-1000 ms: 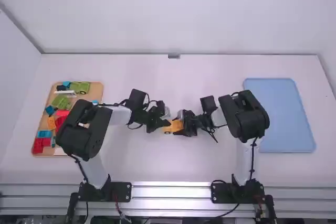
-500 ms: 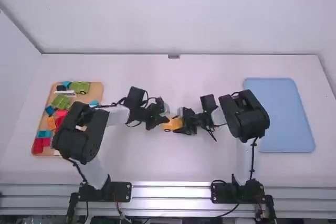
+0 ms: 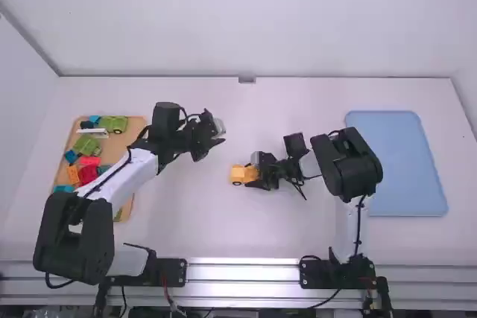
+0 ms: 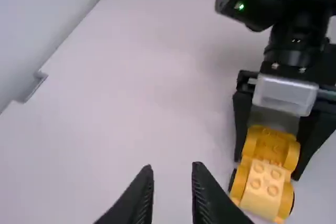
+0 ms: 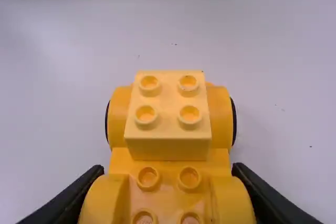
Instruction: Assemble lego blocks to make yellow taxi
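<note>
From where I'm standing, the yellow car (image 3: 240, 176) sits around the middle of the white table (image 3: 298, 229), wheels down, with the right gripper (image 3: 257, 176) clamped on it from the right. Its two black fingers press against the car's sides, one on each, at the car's right-hand end. On the left-hand end a pale yellow block (image 5: 168, 116) sits square on top, four studs up, and more studs show on the car's lower deck, between the raised yellow sides. The left gripper (image 3: 211, 148) is up and to the left of the car, a bit toward the far side and apart from it, its claw open with nothing between the fingers. Over on the left lies a wooden tray (image 3: 137, 128), partly under the left arm (image 3: 123, 176). It has green pieces (image 3: 113, 123) and a white piece (image 3: 93, 131) toward the far end, with red blocks (image 3: 88, 174), an orange block (image 3: 72, 174) and blue blocks (image 3: 71, 156) nearer. Way over on the right is a flat blue tray (image 3: 406, 165).
</note>
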You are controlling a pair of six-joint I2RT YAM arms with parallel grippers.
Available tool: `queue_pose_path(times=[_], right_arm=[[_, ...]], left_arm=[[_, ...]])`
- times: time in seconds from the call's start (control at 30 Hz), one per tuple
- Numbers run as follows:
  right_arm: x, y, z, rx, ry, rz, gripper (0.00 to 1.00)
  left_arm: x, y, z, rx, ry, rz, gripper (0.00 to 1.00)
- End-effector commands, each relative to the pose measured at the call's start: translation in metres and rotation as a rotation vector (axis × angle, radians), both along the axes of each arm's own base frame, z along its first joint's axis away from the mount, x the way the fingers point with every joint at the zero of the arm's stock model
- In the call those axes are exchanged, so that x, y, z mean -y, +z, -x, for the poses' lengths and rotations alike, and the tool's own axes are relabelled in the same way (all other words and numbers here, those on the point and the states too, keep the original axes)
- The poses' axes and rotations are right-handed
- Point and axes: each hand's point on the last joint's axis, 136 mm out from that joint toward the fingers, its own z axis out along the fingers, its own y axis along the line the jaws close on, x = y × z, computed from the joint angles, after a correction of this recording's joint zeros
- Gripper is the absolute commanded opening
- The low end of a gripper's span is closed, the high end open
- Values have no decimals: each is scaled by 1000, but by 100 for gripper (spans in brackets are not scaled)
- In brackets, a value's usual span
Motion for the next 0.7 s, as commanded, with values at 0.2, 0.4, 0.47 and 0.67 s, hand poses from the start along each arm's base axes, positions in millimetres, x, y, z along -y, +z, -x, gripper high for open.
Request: queue_pose_path(times=[0.2, 0.4, 0.47, 0.67], right_arm=[[7, -19, -14, 3, -69, 110, 58], [8, -20, -15, 8, -72, 116, 78], [8, -18, -16, 11, -73, 114, 84], [11, 0, -20, 29, -85, 137, 93]], left_arm=[[-9, 5, -4, 0, 46, -13, 22], [-14, 0, -6, -10, 76, -46, 70], [-15, -1, -6, -14, 80, -43, 99], [-16, 0, -5, -14, 83, -44, 99]])
